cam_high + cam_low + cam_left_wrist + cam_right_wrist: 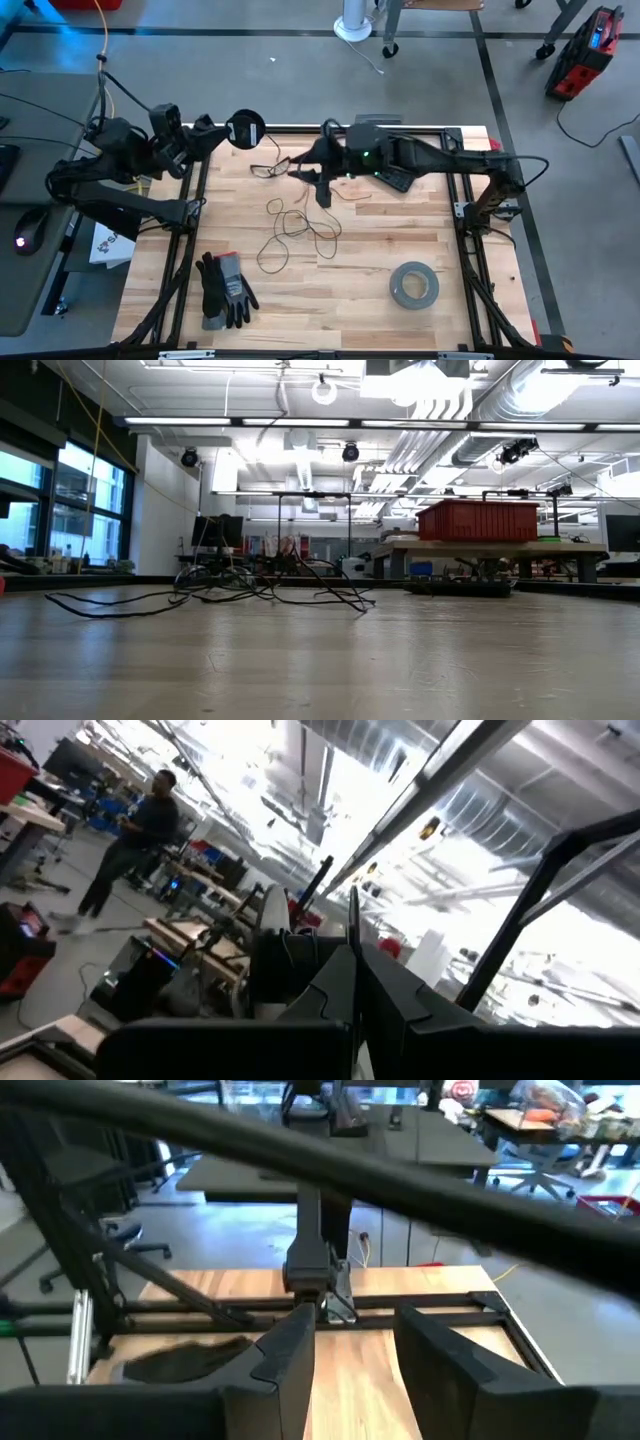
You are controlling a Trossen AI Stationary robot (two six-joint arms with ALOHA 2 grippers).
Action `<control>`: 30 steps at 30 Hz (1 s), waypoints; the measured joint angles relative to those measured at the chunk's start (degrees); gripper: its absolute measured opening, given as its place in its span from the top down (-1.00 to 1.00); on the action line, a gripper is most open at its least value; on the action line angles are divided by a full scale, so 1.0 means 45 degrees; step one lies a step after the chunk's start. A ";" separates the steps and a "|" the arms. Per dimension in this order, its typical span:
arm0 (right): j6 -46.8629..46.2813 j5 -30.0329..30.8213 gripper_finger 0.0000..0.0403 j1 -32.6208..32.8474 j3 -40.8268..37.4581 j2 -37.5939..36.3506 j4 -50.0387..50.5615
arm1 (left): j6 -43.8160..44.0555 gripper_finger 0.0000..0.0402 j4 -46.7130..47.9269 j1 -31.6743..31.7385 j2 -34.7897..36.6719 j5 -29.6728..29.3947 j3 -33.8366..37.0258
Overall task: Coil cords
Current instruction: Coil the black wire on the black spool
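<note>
Both arms raised over the far half of the table, wrists turned inward toward each other.

The left gripper (232,131) was held at the far left corner with its fingers (330,990) pressed together, pointing toward the right arm. The right gripper (322,190) reached in from the right side with the arm stretched nearly straight; its fingers (290,1360) stood apart with a clear gap between them, nothing between the pads.

A thin dark cord (215,596) lies in loose loops on the wooden table (320,660), left of centre. Far behind, at right, a red bin (477,521) sits on a bench.
</note>
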State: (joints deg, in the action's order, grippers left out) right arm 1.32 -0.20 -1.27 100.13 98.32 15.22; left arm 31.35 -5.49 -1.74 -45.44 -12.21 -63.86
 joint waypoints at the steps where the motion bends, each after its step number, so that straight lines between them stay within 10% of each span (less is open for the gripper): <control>1: 0.0194 0.0041 0.35 0.0009 -0.0224 0.0000 -0.0264 | 0.0000 1.00 -0.0165 0.0000 -0.0026 -0.0063 -0.0003; 10: 0.0243 0.0760 0.40 0.0033 -0.0699 -0.0015 -0.0787 | -0.0015 1.00 -0.0420 0.0000 -0.0334 -0.0428 0.0000; 20: 0.0821 0.0911 0.97 0.0038 -0.0708 0.0445 -0.1095 | 0.0028 1.00 -0.1129 0.0000 -0.0752 -0.0697 0.0000; 30: 0.1280 0.1133 0.46 0.0474 -0.0380 0.0296 -0.1283 | 0.0015 1.00 -0.1138 0.0000 -0.0780 -0.0825 0.0000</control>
State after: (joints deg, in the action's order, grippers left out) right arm 7.08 4.90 0.86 98.42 99.66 9.45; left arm 31.42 -10.62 -1.74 -48.95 -15.92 -63.86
